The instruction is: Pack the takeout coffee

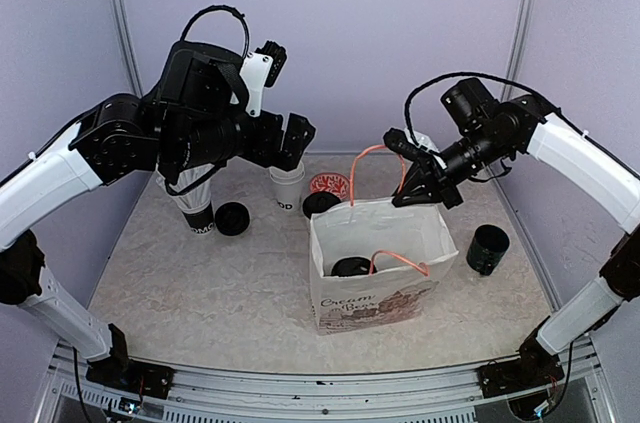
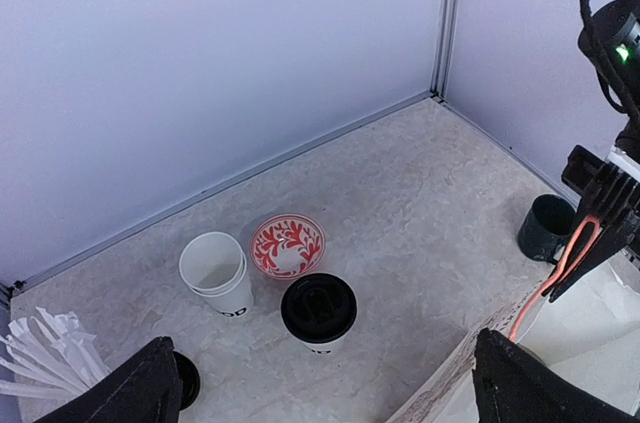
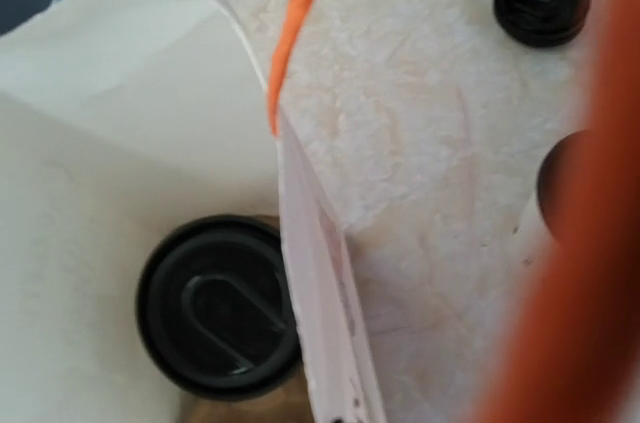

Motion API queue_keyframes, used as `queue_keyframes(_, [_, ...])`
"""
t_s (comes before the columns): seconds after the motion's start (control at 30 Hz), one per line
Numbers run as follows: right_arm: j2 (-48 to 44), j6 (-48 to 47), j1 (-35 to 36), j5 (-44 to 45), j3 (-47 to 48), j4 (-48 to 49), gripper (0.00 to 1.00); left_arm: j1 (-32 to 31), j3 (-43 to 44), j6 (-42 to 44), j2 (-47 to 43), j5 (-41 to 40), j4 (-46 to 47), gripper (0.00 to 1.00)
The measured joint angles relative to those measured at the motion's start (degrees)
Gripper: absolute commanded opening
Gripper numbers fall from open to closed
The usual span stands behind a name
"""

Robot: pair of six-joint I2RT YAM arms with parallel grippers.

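One takeout coffee cup point(image 2: 318, 310), white with a black lid, stands on the table beside a red patterned bowl point(image 2: 288, 244). A second lidded cup point(image 3: 218, 306) sits inside the white paper bag point(image 1: 380, 288). My left gripper point(image 1: 285, 138) hangs open high above the lidless white cup point(image 2: 215, 271) and the lidded one, holding nothing; its fingertips point(image 2: 140, 393) frame the lower edge of the left wrist view. My right gripper point(image 1: 420, 181) is shut at the bag's far rim, beside the foot of one orange handle. The other handle point(image 1: 400, 263) droops over the opening.
A black pot point(image 1: 487, 249) stands right of the bag. A loose black lid point(image 1: 232, 218) lies at the left next to a cup of white straws point(image 1: 195, 208). Purple walls close the back and both sides of the table.
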Motion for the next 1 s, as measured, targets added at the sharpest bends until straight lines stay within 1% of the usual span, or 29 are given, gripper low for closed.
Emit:
queue_keyframes(0.23, [-2.0, 0.7, 0.0, 0.3, -0.2, 1.3, 0.00, 1.5, -1.5, 1.0, 0.0, 1.0, 1.7, 0.99])
queue_keyframes(0.27, [-2.3, 0.8, 0.0, 0.3, -0.3, 1.4, 0.01, 1.6, -1.6, 1.0, 0.1, 1.1, 1.9, 0.99])
queue_keyframes(0.37, [-3.7, 0.8, 0.0, 0.1, -1.4, 1.4, 0.19, 1.9, -1.6, 1.3, 0.2, 1.6, 2.3, 0.99])
queue_keyframes(0.5, [-5.2, 0.4, 0.2, -2.0, -2.1, 0.5, 0.30, 1.9, -1.5, 2.2, 0.8, 1.8, 2.9, 0.99])
queue_keyframes(0.57, [-5.9, 0.3, 0.5, -2.9, -2.6, 0.1, 0.33, 1.9, -1.5, 2.5, 1.4, 1.8, 3.0, 0.99])
queue_keyframes(0.67, [-7.1, 0.1, 1.7, -3.5, -4.4, -0.8, 0.35, 2.2, -1.4, 2.9, 2.3, 1.8, 3.0, 0.99])
queue_keyframes(0.87, [-9.0, 0.1, 5.7, -4.0, -6.7, -2.4, 0.35, 3.0, -0.3, 3.9, 3.7, 1.8, 3.3, 0.99])
queue_keyframes(1.0, [-9.7, -0.1, 7.2, -4.9, -6.7, -3.8, 0.35, 3.1, -0.2, 4.9, 4.2, 4.3, 4.0, 0.99])
